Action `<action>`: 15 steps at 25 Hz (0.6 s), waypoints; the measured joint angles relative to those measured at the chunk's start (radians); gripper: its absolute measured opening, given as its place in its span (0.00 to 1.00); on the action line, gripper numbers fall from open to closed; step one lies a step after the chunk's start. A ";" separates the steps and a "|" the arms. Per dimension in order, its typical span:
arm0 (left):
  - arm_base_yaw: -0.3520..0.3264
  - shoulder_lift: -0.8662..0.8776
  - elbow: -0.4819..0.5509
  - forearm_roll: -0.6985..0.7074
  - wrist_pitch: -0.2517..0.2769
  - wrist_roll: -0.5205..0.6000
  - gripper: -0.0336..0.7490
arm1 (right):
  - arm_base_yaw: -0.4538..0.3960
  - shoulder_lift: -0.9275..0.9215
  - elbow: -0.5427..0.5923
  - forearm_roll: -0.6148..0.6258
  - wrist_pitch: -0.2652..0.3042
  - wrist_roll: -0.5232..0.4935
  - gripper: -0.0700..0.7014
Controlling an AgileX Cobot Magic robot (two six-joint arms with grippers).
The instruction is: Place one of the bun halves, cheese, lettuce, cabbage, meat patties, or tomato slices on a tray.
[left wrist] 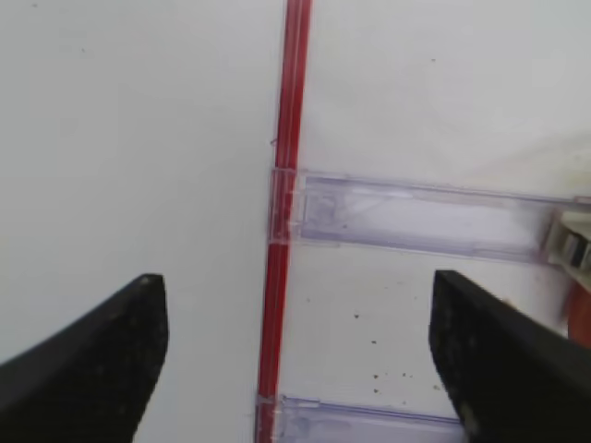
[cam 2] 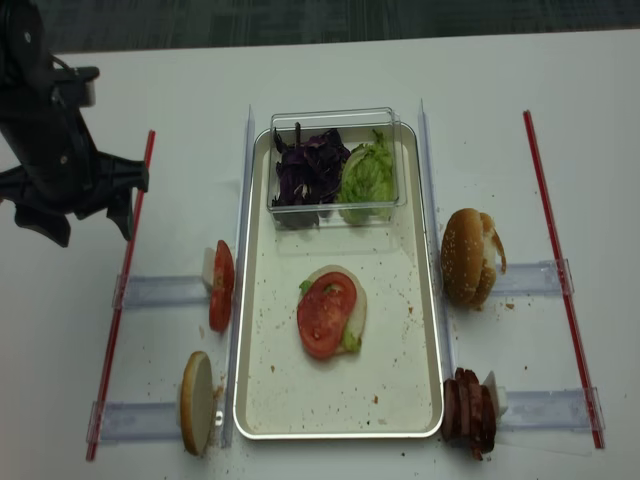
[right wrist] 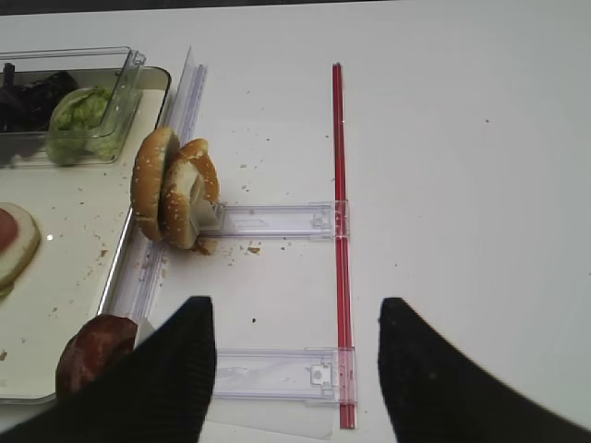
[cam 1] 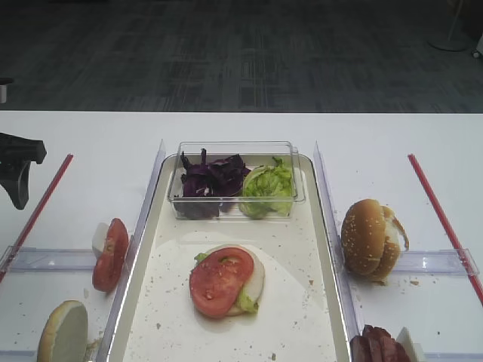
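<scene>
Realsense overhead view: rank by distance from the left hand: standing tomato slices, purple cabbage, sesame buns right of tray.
From the left hand:
1. Upright red tomato slices, just left of the silver-rimmed tray.
2. Dark purple shredded cabbage, in the clear box at the tray's far end.
3. Sesame-seeded bun halves, right of the tray.

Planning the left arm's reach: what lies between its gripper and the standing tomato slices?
In the realsense view: the red strip, otherwise bare table between left gripper and tomato slices.

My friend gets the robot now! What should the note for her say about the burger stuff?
Left gripper: open, empty, above the left red line.
Right gripper: open, empty.
Tray: bun half, lettuce and tomato slice already stacked; clear box holds cabbage and more lettuce.
Left of tray: spare tomato slices, bun half.
Right: sesame buns, meat patties.
No patty on the stack yet.
</scene>
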 joint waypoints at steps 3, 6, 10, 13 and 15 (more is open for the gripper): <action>0.000 0.000 0.000 0.000 0.010 0.003 0.73 | 0.000 0.000 0.000 0.000 0.000 0.000 0.64; 0.000 0.000 0.000 0.000 0.035 0.003 0.73 | 0.000 0.000 0.000 0.000 0.000 0.000 0.64; 0.000 -0.052 0.059 0.000 0.031 0.003 0.73 | 0.000 0.000 0.000 0.000 0.000 0.000 0.64; 0.000 -0.133 0.164 0.015 0.013 0.001 0.73 | 0.000 0.000 0.000 0.000 0.000 0.000 0.64; 0.000 -0.187 0.249 0.022 0.003 -0.001 0.73 | 0.000 0.000 0.000 0.000 0.000 0.000 0.64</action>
